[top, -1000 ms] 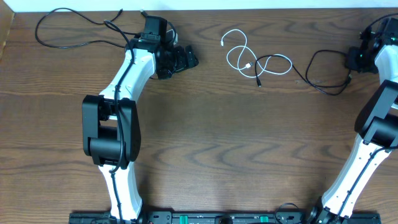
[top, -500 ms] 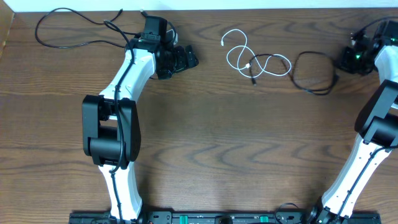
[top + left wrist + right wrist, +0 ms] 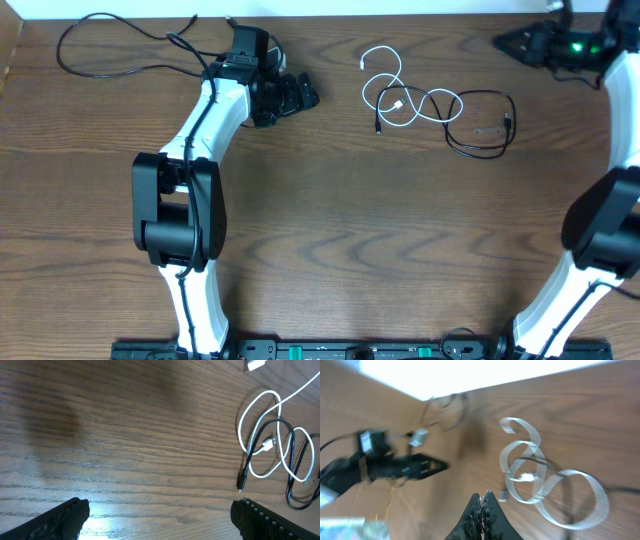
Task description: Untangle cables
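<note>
closest in, the left gripper [image 3: 160,510] had its jaws spread wide over bare wood, holding nothing. the right gripper [image 3: 483,500] showed in the overhead view and in a blurred wrist view, where its jaws appeared pressed together with no cable between them. farther out, in the far half of the table [image 3: 330,250], the white cable [image 3: 240,430] lay in loose loops crossed by the short black cable [image 3: 480,155], whose plug [image 3: 241,481] rested just beside the white loops while its wider loop spread off to the right. the step in hand was judged to be parting these two. it would go best with one gripper pinning a free white loop and the other taking the black cable near its plug, then drawing it back along its own path through the white loops, low and slowly, so that nothing cinched into a knot. the longer black cable [image 3: 62,45] lay looped at the far left, well apart from the tangle. the surface was dark, grained wood with some glare, and the thin cables lay flat on it, so the fingers would need to come right down to the wood. beyond the far edge ran a bright white band [image 3: 400,6].
</note>
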